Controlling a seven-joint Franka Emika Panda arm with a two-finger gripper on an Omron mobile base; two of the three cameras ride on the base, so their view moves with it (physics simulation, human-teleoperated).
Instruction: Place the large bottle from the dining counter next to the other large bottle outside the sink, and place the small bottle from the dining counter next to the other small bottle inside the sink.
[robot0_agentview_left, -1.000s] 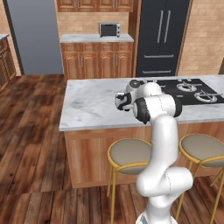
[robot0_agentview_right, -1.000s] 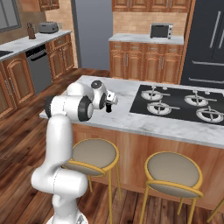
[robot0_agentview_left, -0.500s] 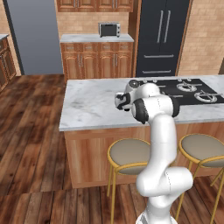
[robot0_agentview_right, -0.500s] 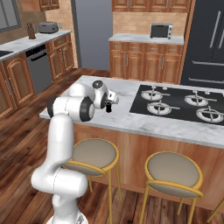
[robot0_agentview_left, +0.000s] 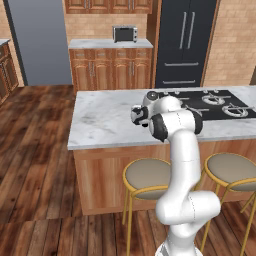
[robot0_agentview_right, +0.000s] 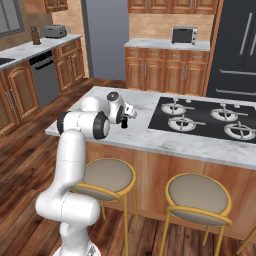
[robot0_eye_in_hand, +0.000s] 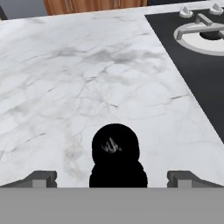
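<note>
My jaws (robot0_eye_in_hand: 113, 178) stand wide open over the marble desk (robot0_eye_in_hand: 87, 87) — a dark bottle cap (robot0_eye_in_hand: 115, 146) between them, untouched — stove plate (robot0_eye_in_hand: 197, 57) alongside.

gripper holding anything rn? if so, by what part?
Nothing held. The gripper is open, its fingertips standing wide apart on either side of a dark capped bottle top, without touching it, over the white-grey marble dining counter.

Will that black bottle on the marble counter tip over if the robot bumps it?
It might. The black bottle seems to stand upright on the marble counter, and upright bottles can tip and then roll. It looks round and smooth, so it may be slippery. The open gripper has a finger on each side, which should help steady it.
</note>
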